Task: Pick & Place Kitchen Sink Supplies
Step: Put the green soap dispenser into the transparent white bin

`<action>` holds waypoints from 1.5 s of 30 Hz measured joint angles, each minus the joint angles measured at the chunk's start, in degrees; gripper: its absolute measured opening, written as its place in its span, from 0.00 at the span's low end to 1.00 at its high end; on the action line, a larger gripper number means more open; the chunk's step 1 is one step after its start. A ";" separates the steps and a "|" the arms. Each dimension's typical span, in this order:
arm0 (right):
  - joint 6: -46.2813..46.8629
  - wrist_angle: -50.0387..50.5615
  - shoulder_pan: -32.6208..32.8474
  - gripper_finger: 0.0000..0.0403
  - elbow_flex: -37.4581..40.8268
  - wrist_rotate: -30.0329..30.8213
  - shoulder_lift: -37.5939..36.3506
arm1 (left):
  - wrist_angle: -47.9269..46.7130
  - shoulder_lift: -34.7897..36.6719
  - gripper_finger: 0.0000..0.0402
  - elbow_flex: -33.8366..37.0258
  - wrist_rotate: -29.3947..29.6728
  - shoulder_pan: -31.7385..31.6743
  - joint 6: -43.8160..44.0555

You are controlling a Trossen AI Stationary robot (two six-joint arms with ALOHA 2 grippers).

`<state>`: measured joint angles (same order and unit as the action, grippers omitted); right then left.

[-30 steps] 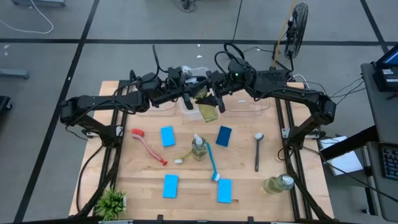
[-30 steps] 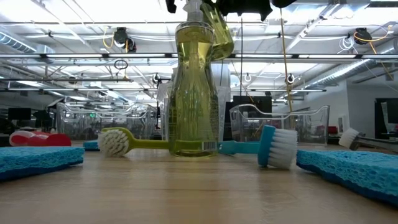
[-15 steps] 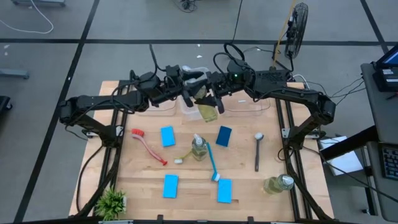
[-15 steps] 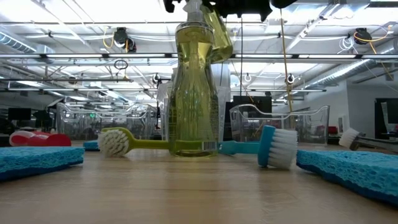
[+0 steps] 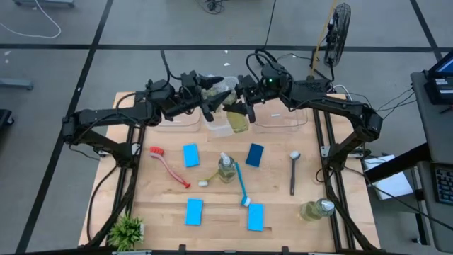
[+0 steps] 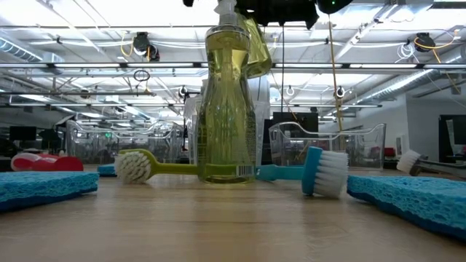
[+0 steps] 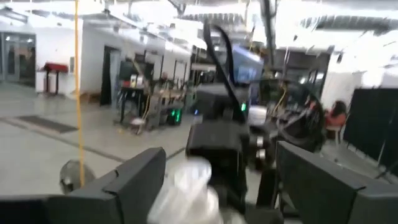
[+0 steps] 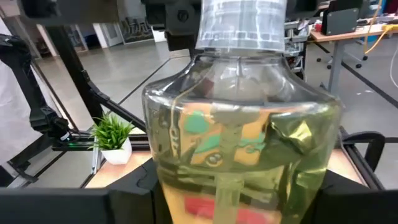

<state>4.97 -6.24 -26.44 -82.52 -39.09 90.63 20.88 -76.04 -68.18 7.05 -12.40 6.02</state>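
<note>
A clear pump bottle of yellow-green liquid (image 5: 237, 121) hangs tilted above the far middle of the table, with my right gripper (image 5: 243, 108) shut on it. My left gripper (image 5: 214, 96) stands open beside it; its fingers flank the bottle's white pump head (image 7: 186, 186) without touching it. A second pump bottle (image 5: 226, 168) stands upright at the table's centre, and another (image 5: 316, 210) stands near the right front corner. Several blue sponges (image 5: 190, 154) and red (image 5: 168, 166), blue (image 5: 241, 185), yellow-green (image 5: 211, 177) and dark grey (image 5: 293, 172) brushes lie flat on the wood. My right gripper pinches the bottle's wide body (image 8: 242, 143) between its two fingers (image 8: 124, 193), one on each side. The fingers come in about level from the table's right side. The bottle is lifted clear and tilted, its pump end toward my left gripper and its base lower, toward the near edge.
Clear plastic bins (image 5: 283, 117) stand in a row along the far edge, below the held bottle. A small potted plant (image 5: 127, 230) sits at the near left corner. Bare wood shows between the sponges and along the left side.
My left gripper has opened, let go of the bottle's pump top, and drawn back a little toward the far left and up. My right gripper has carried the tilted bottle slightly toward the far edge, still clear of the table.
</note>
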 joint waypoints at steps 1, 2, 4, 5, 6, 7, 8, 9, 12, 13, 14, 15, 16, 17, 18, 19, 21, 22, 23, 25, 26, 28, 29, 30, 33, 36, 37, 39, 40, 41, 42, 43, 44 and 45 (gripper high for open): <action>-0.02 -0.07 -0.30 0.47 0.00 -0.14 0.00 | -2.30 0.89 0.76 0.07 0.09 -0.01 0.10; -0.05 -0.63 -0.57 0.47 0.00 -0.24 0.00 | -3.65 1.45 0.77 0.09 0.39 -0.01 0.20; -0.03 -2.55 -0.96 0.47 -0.02 0.07 0.00 | -5.76 2.19 0.77 -0.02 0.83 0.12 0.02; 0.31 -3.25 -1.21 0.47 -0.02 0.00 -0.04 | -8.67 3.03 0.77 -0.02 0.67 0.13 0.17; 0.39 -4.24 -1.40 0.47 -0.02 0.10 -0.04 | -11.48 3.53 0.77 0.10 0.51 0.20 0.63; 0.35 -5.29 -1.71 0.47 -0.04 0.47 -0.04 | -12.77 3.71 0.77 0.09 0.26 0.35 0.93; 0.33 -6.09 -1.89 0.47 -0.04 0.65 -0.04 | -14.80 4.00 0.77 0.03 0.03 0.53 1.30; 0.39 -6.39 -2.13 0.47 -0.07 0.60 -0.04 | -17.32 4.44 0.76 0.05 0.08 0.65 1.97; 0.34 -6.90 -3.19 0.47 -0.07 1.00 -0.04 | -21.40 5.19 0.76 0.07 0.30 0.81 4.29; 0.18 -6.79 -3.58 0.47 -0.07 1.76 -0.04 | -22.83 5.28 0.77 0.04 0.28 0.93 4.74; -0.03 -6.83 -3.97 0.47 -0.07 2.44 -0.04 | -24.61 5.40 0.77 0.04 0.26 1.06 4.60; -0.13 -7.08 -4.38 0.47 -0.07 3.11 -0.04 | -26.69 5.51 0.78 0.06 0.28 1.15 4.02; -0.47 -7.54 -4.95 0.47 -0.07 3.30 -0.04 | -28.68 5.52 0.78 0.07 0.27 1.22 3.29; -0.54 -8.23 -5.48 0.47 -0.07 3.36 -0.04 | -30.29 5.58 0.78 0.07 0.26 1.24 2.58; -0.55 -9.22 -5.90 0.47 -0.07 3.51 -0.04 | -31.91 5.66 0.78 0.07 0.29 1.24 1.83; -0.62 -10.24 -6.28 0.47 -0.07 4.01 -0.04 | -33.63 5.72 0.78 0.07 0.43 1.15 1.63; -0.72 -12.22 -6.69 0.47 -0.13 6.03 0.30 | -35.90 5.66 0.78 0.07 0.45 0.57 1.60; -0.70 -13.82 -6.78 0.47 -0.15 6.30 0.77 | -36.49 5.66 0.77 0.07 0.44 0.26 1.53; -0.37 -15.34 -6.91 0.47 -0.15 6.15 1.28 | -36.98 5.90 0.77 0.07 0.40 -0.11 1.01; 0.74 -17.45 -7.22 0.47 -0.13 5.92 2.55 | -37.30 6.63 0.76 0.07 0.41 -1.03 -0.58; 1.05 -18.73 -7.25 0.47 -0.13 5.77 3.40 | -37.24 7.13 0.76 0.07 0.41 -1.65 -1.25; 1.28 -20.57 -7.41 0.47 -0.15 6.00 5.05 | -37.43 8.13 0.76 0.07 0.37 -2.92 -2.54; 1.64 -20.65 -7.67 0.48 -0.15 5.83 5.82 | -37.44 8.66 0.75 0.07 0.31 -3.56 -3.03; 1.95 -20.64 -7.92 0.48 -0.15 5.77 6.57 | -37.51 9.37 0.76 0.07 -0.03 -4.27 -3.63; 1.81 -23.61 -8.44 0.48 -0.13 6.03 9.40 | -38.54 11.22 0.77 0.07 -3.64 -6.41 -5.29; 3.20 -25.83 -9.43 0.48 -0.13 5.98 11.17 | -38.98 12.41 0.78 1.17 -7.50 -8.09 -5.55; 3.32 -26.33 -9.66 0.48 -0.13 5.87 11.72 | -39.08 12.83 0.79 1.74 -8.36 -8.53 -5.54; 3.37 -26.83 -10.23 0.48 -0.13 5.94 12.86 | -38.96 13.83 0.80 3.09 -9.19 -9.24 -5.51; 3.35 -26.74 -10.52 0.48 -0.13 5.90 13.39 | -38.71 14.29 0.80 3.84 -9.53 -9.56 -5.43; 3.36 -26.68 -10.73 0.48 -0.13 5.93 13.99 | -38.21 14.77 0.80 4.71 -9.93 -9.86 -5.27; 3.36 -26.92 -10.84 0.48 -0.13 6.05 14.52 | -37.50 15.27 0.81 5.75 -10.27 -10.15 -4.85; 3.34 -27.20 -11.06 0.48 -0.13 6.06 15.01 | -37.03 15.86 0.81 6.75 -10.68 -10.47 -4.64; 3.32 -27.33 -11.12 0.48 -0.13 6.12 15.33 | -36.65 16.50 0.80 7.77 -11.20 -10.84 -4.37; 3.34 -27.49 -11.17 0.48 -0.13 6.24 15.78 | -35.85 17.16 0.80 8.84 -11.79 -11.16 -3.93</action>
<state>8.32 -33.73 -37.62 -82.65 -32.85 106.41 -14.96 -58.88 -59.34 -4.74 -23.56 2.09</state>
